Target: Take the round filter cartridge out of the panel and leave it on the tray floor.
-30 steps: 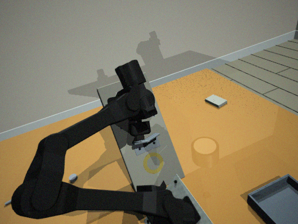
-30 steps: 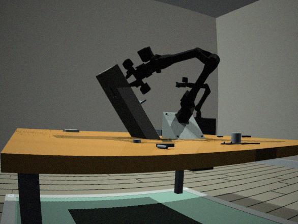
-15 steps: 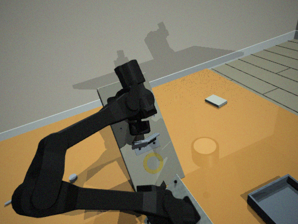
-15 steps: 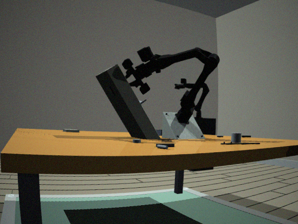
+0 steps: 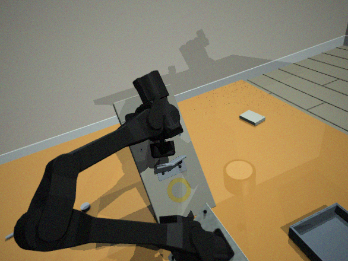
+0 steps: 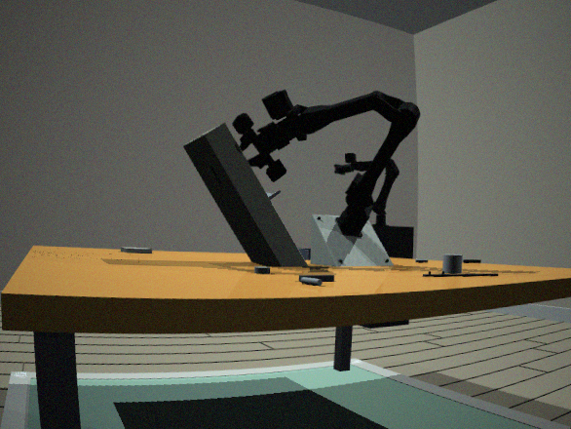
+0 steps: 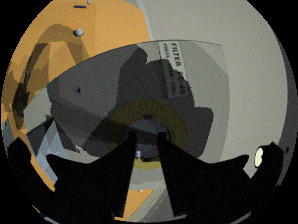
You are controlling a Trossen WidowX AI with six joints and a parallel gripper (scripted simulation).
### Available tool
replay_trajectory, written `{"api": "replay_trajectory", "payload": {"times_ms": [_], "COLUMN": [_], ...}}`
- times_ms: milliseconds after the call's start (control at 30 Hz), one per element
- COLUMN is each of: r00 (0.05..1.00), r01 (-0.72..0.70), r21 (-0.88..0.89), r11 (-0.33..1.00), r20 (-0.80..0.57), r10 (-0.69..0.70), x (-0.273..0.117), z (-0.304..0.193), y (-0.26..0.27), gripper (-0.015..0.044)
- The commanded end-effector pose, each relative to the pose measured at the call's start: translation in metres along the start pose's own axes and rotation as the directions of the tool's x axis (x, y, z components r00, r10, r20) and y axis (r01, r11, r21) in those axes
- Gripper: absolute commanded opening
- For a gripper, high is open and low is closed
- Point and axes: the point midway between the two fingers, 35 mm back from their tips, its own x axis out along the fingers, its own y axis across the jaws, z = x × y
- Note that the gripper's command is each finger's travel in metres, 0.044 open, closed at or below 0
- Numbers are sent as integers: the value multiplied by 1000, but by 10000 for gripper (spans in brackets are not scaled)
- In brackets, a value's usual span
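The filter cartridge point(image 7: 147, 152) sits in the tilted service panel point(image 5: 194, 169) point(image 6: 244, 200) point(image 7: 212, 90), with a dark yellow ring point(image 7: 180, 125) around its face. My gripper point(image 6: 246, 153) point(image 7: 147, 140) is partly open, with its two fingertips apart over opposite sides of the cartridge face. In the exterior view the tips are at the panel front. The fingers cover the slots, so how deep the tips sit cannot be told. The top view hides the cartridge behind the arm. The blue-grey tray point(image 5: 329, 237) is at the lower right, with no cartridge on its visible floor.
An angled metal bracket point(image 5: 170, 164) point(image 6: 274, 194) sticks out of the panel below the gripper. Another yellow ring point(image 5: 170, 190) marks the panel lower down. A translucent cylinder point(image 5: 239, 185) stands between panel and tray. A pale block point(image 5: 252, 117) lies farther back.
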Motion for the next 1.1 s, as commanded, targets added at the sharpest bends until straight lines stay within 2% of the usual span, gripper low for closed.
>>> {"api": "replay_trajectory", "payload": {"times_ms": [0,1067], "r00": [1000,1000], "r01": [-1,0], "r21": [4,3], "r11": [1000,1000], "r20": [-2,-2], "r10": [1,0], "x": [1,14], "z": [0,0], "y": [0,0], "gripper": [108,108]}}
